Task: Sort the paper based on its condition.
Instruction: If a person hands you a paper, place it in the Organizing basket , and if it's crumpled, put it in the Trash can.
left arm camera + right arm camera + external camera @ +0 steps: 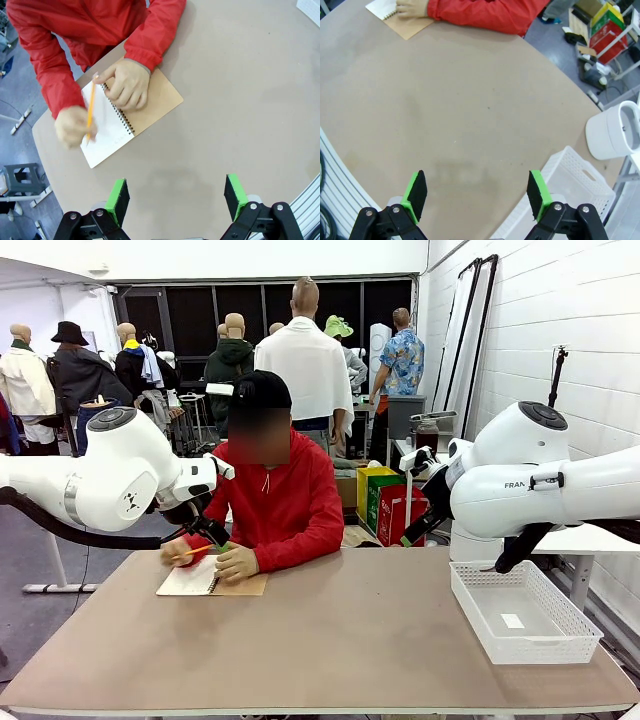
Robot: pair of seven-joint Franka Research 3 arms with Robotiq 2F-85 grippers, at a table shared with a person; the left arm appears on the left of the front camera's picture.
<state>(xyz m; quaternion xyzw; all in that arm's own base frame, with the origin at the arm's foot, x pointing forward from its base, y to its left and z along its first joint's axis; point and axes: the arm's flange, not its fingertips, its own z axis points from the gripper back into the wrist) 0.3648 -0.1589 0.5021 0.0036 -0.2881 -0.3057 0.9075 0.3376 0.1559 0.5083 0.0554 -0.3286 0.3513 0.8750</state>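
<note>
One white page (107,135) beyond left gripper (177,196)

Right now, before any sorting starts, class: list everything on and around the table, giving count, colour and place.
spiral notebook with brown cardboard cover: one, open at a white page, far left of the table
wooden pencil: one, orange, over the page
plastic mesh basket: one, white, right edge of the table
small tag: one, white, on the basket's floor
table: one, tan
writing hand: one, red sleeve, holds the pencil
other hand: one, red sleeve, presses on the notebook
left gripper: one, black with green pads, open, above the table near the notebook
right gripper: one, same colours, open, beside the basket
</note>
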